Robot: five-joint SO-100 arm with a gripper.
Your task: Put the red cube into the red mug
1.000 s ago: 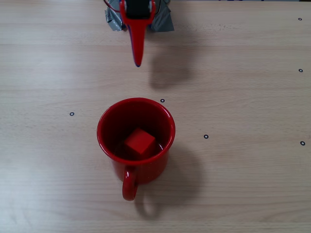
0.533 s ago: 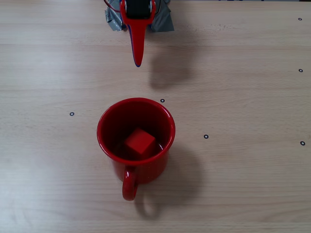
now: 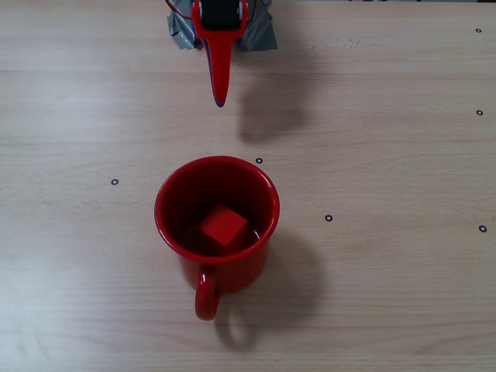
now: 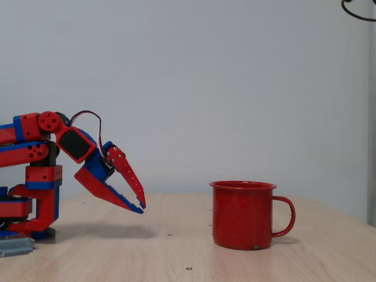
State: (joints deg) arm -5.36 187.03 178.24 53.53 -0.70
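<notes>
Both fixed views show a pale wooden table (image 3: 387,294) with fine grain, dotted with small dark ring marks (image 3: 328,218), and the side-on one adds a plain white wall (image 4: 235,88) behind it.

Next in size is the red and blue arm (image 4: 41,170). From the side it is folded low at the left edge of the picture: its base stands on the table, two red links lie almost level above the base, and a joint at their far end turns the wrist steeply downward toward the table. A thin red cable loops over that wrist. From overhead only the foreshortened gripper shows at the top edge, with patches of grey tape (image 3: 260,35) on the table beside the base.

The red mug (image 4: 244,214) stands upright on the table, well apart from the arm, its loop handle pointing away from the arm in both views.

The gripper (image 4: 141,207) hangs above the table, touching nothing. Its two pointed fingers angle down toward the mug side; their tips nearly meet, with a narrow wedge of gap widening toward the hinge, and nothing sits between them.

The red cube (image 3: 222,226) lies on the bottom of the mug, tilted on the dark red floor, visible only from above.
</notes>
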